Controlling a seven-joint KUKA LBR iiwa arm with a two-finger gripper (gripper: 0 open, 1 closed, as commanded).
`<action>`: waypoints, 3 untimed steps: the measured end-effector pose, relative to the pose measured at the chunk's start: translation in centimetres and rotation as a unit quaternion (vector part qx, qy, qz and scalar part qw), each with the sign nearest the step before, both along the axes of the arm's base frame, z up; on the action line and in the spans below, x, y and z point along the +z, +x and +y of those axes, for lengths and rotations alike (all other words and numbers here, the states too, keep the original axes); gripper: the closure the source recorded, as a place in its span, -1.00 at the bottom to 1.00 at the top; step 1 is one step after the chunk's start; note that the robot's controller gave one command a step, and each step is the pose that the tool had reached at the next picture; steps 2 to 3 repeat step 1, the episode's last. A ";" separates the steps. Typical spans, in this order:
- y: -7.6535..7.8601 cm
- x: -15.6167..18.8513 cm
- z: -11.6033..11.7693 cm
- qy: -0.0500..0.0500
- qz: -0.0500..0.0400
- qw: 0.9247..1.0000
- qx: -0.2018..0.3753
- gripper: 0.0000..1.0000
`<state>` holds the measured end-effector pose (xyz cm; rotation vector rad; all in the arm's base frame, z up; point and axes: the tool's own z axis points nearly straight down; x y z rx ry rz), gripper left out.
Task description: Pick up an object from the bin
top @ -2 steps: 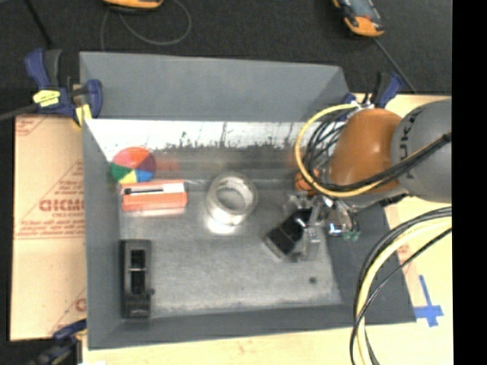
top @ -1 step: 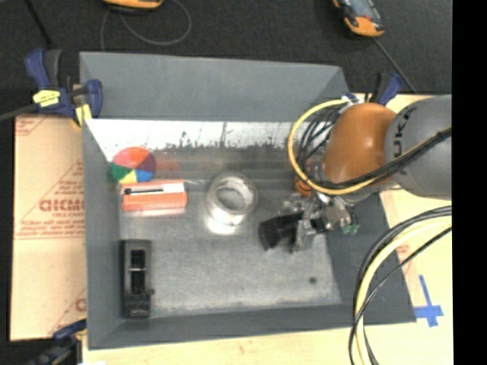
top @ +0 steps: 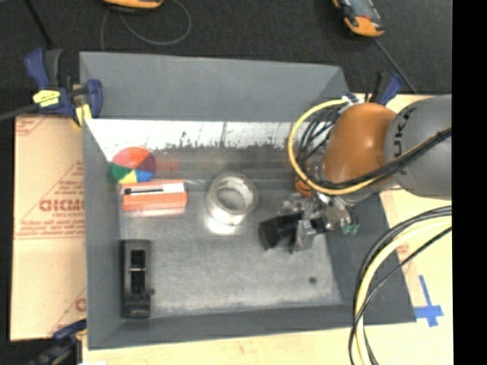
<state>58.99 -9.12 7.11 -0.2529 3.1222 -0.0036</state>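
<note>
1. Hanging low over the right half of the bin [top: 228, 299], the gripper [top: 304, 226] sits under the arm's orange cover [top: 356, 143]. Whether it is released or clenched cannot be told.
2. A small black piece [top: 272, 232] lies on the floor just left of the gripper, about midway between the far and near walls. It is the thing closest to the gripper and the likely target. It cannot be told whether the gripper touches it or has it in its grasp.
3. A clear ring [top: 228, 200] stands left of the black piece and a little farther back, apart from it.
4. Well to the left lie an orange box [top: 154, 198], a coloured ball [top: 132, 166] by the far wall, and a black block [top: 135, 278] near the left wall. None of them is in the way.
5. Risk: an off-centre grip on the black piece would probably let it twist or slip out on the lift, since its shape looks irregular.
6. Risk: a push from the side could slide the piece left into the ring and shift both.
7. Risk: the wrist is close to the right wall, and the cables [top: 304, 139] loop over it. A careless rise could rub them against the rim.
</note>
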 end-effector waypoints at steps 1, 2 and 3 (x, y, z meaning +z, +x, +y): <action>-3.6 15.4 -1.4 0.000 0.005 1.000 -0.011 1.00; -3.6 15.4 -1.4 0.000 0.005 1.000 -0.011 1.00; -3.6 15.4 -1.4 0.000 0.005 1.000 -0.011 1.00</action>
